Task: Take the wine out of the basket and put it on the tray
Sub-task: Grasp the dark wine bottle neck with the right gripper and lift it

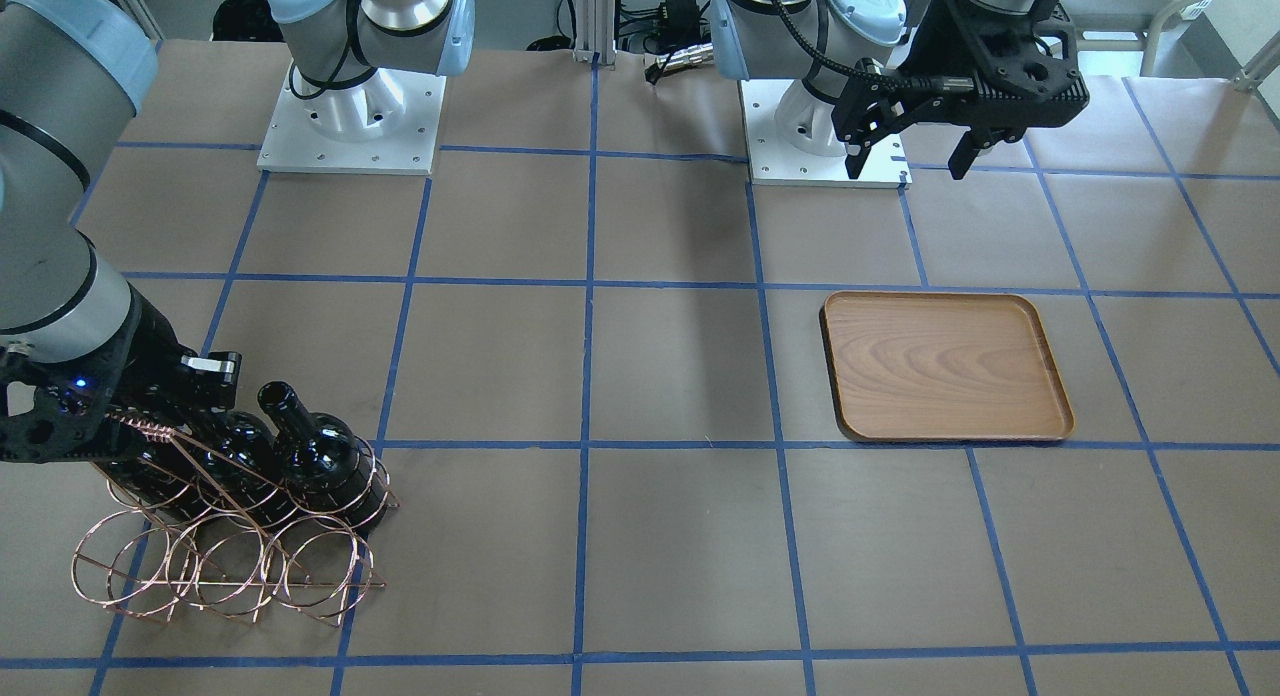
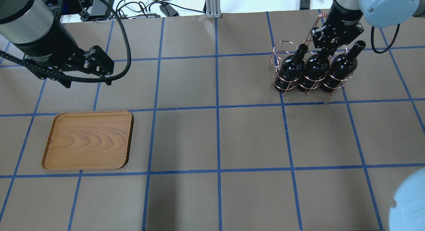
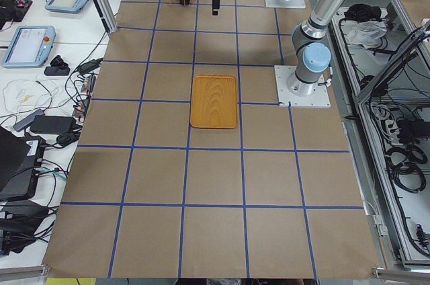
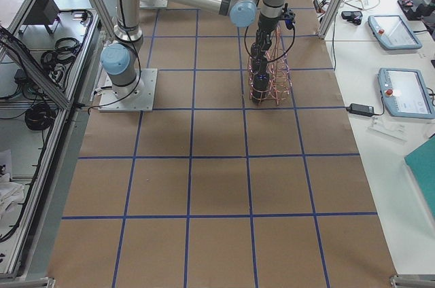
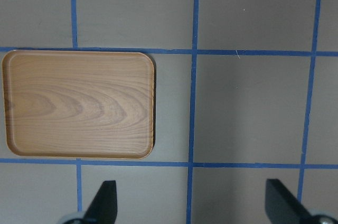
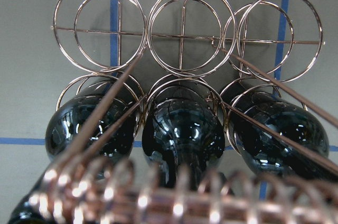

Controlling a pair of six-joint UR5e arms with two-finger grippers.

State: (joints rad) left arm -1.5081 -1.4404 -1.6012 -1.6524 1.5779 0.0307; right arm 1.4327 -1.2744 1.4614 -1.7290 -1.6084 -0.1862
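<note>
Three dark glass wine bottles stand in the copper wire basket (image 2: 281, 49) at the far right of the table. The middle wine bottle (image 2: 313, 71) shows from above in the right wrist view (image 6: 182, 131). Its neck is hidden under my right gripper (image 2: 323, 48), which is down over it beside the coiled handle bar. I cannot tell whether its jaws are open or shut. The other two bottles (image 2: 292, 68) (image 2: 340, 66) have free necks. The wooden tray (image 2: 88, 139) lies bare at the near left. My left gripper (image 2: 87, 80) hangs open and empty above the table behind the tray (image 5: 79, 102).
The basket's back row of rings (image 6: 182, 28) holds nothing. Both arm bases (image 1: 350, 126) stand on white plates on the robot's side. Cables and an aluminium post (image 2: 212, 5) lie along the far table edge. Blue tape lines divide the brown table.
</note>
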